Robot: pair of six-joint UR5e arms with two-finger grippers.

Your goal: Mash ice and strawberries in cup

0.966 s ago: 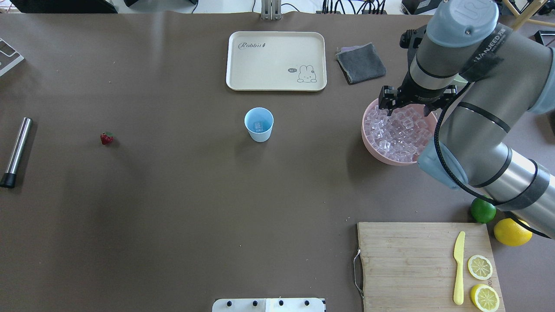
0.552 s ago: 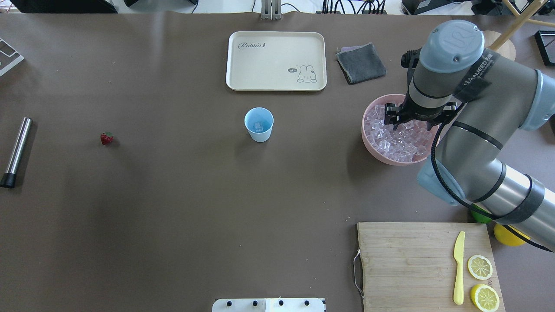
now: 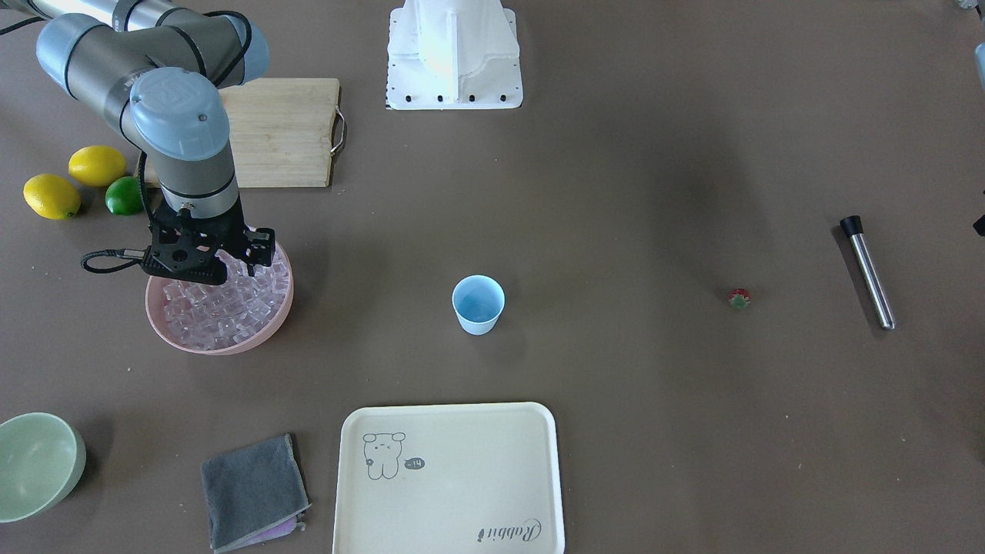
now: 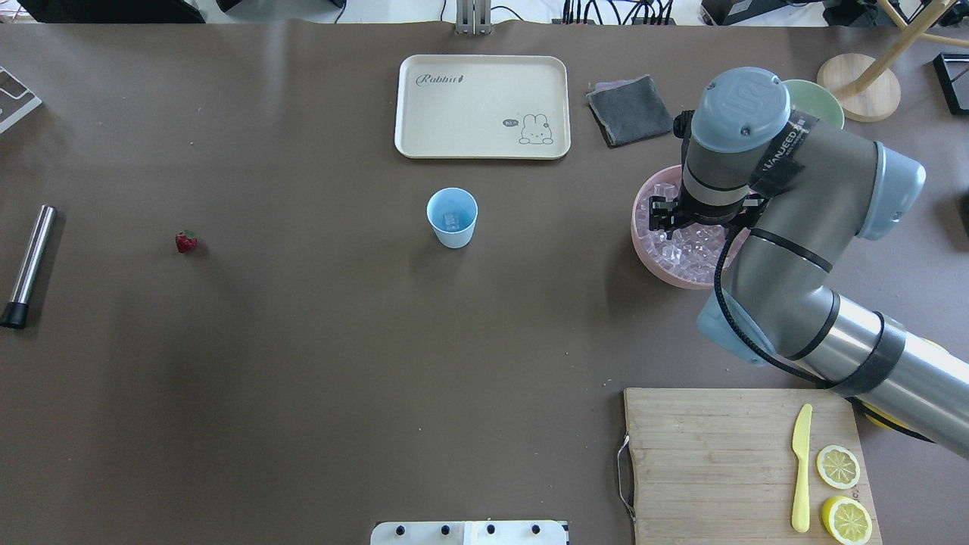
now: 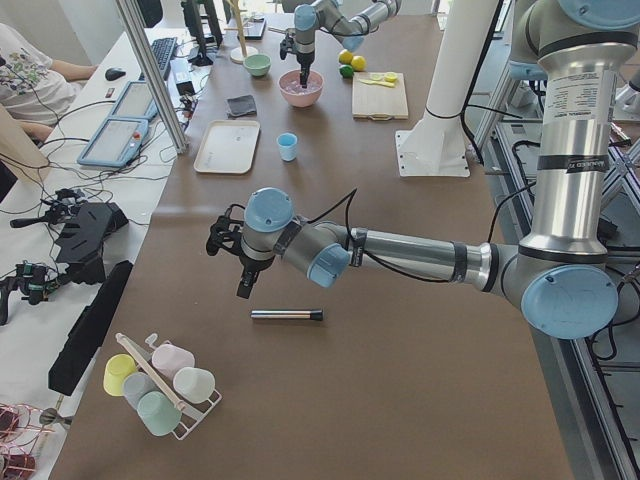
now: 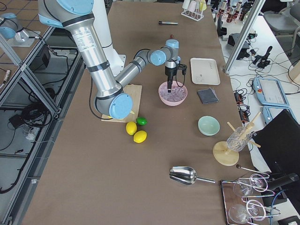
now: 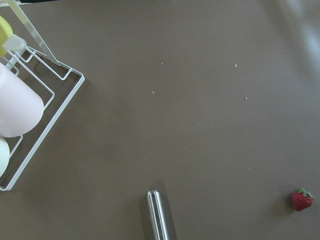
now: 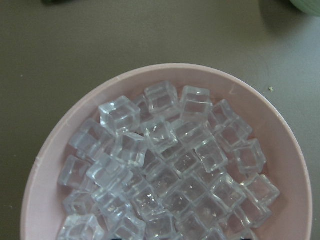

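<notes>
1. The right gripper hangs low over the clear, glassy ice cubes heaped in the round pink plastic bowl; jaws spread.
2. They look slick: a corner pinch could squirt one out.
3. The small light blue plastic cup, one cube inside, stands well apart; a clumsy release could tip it.
4. Farther still lies the tiny red strawberry, untouched.
</notes>
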